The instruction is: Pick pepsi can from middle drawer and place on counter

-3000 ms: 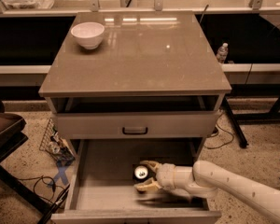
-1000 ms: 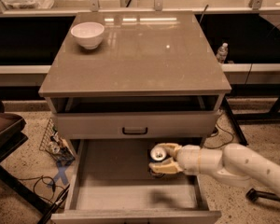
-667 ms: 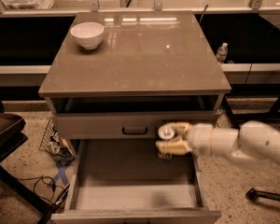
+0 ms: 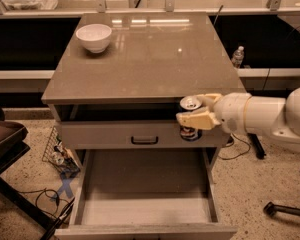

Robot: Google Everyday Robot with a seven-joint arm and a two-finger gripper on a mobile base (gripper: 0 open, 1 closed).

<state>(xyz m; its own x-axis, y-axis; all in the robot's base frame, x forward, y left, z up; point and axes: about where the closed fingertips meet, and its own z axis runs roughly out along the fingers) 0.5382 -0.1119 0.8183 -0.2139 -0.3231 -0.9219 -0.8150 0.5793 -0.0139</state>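
Observation:
My gripper (image 4: 196,113) comes in from the right on a white arm and is shut on the pepsi can (image 4: 190,132), a dark blue can with a silver top. It holds the can upright in the air, in front of the counter's front edge and the closed upper drawer front. The middle drawer (image 4: 145,204) is pulled open below, and its flat grey floor is bare. The counter (image 4: 145,54) is the glossy grey-brown slab on top of the cabinet.
A white bowl (image 4: 94,37) stands at the counter's back left. The closed upper drawer front has a small dark handle (image 4: 144,140). A water bottle (image 4: 237,56) stands on a ledge behind right. Cables and clutter (image 4: 57,156) lie on the floor at left.
My gripper has lifted the pepsi can out of the middle drawer, up and to the right, to the height of the counter's front edge. The drawer floor is now bare.

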